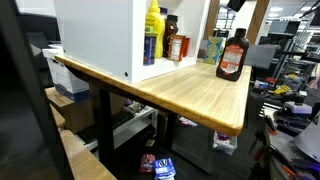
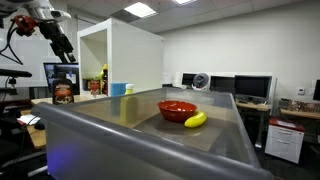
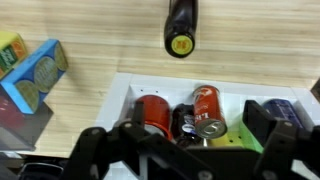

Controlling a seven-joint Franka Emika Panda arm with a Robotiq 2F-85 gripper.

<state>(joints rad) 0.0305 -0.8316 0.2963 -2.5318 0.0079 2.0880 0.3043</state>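
Hovering over red cans (image 3: 152, 108), end effector (image 3: 185, 150) jaws spread, bottle (image 3: 181, 25) beyond.

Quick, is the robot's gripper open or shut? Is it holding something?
Gripper: open, holding nothing.

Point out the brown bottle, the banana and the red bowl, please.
brown bottle (image 1: 231, 62): exterior view, on its body.
banana (image 2: 195, 120): exterior view, on its middle.
red bowl (image 2: 176, 111): exterior view, on its outer wall.

Two red cans (image 3: 205, 103) — side by side, inside white cabinet (image 3: 125, 95)
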